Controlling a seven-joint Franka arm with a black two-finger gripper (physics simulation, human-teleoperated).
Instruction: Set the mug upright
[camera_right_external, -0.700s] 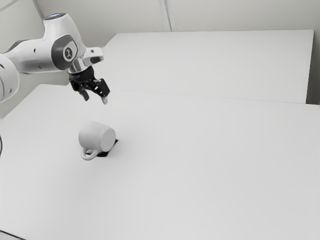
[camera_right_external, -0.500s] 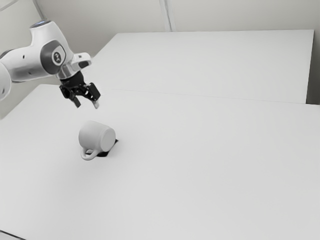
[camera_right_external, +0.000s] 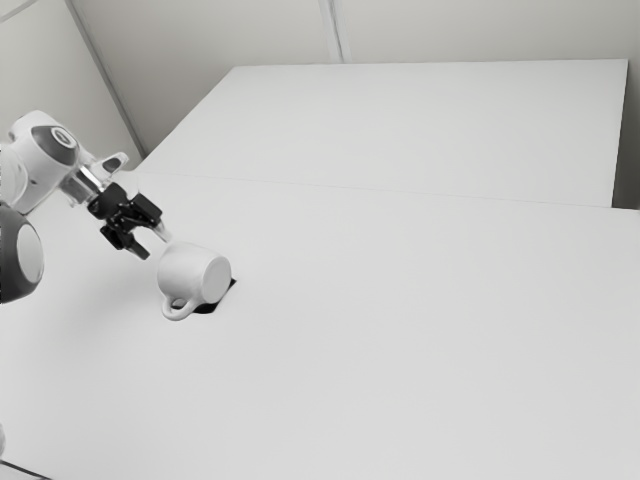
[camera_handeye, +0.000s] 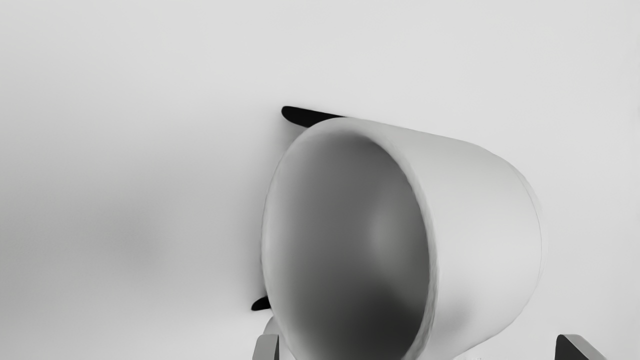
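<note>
Gripper (camera_right_external: 152, 243) lower, closer to tipped mug (camera_right_external: 190, 272).

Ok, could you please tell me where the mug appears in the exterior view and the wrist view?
Exterior view: the mug lies on its side in the view's left half, just below and right of the claw.
Wrist view: beyond the claw's parted fingers, mouth showing.
Shared landmark: the black patch peeking out from under it.

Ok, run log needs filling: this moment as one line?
mug: on its side, mouth toward jaws | jaws: open, close to mug | upright: not yet
</note>
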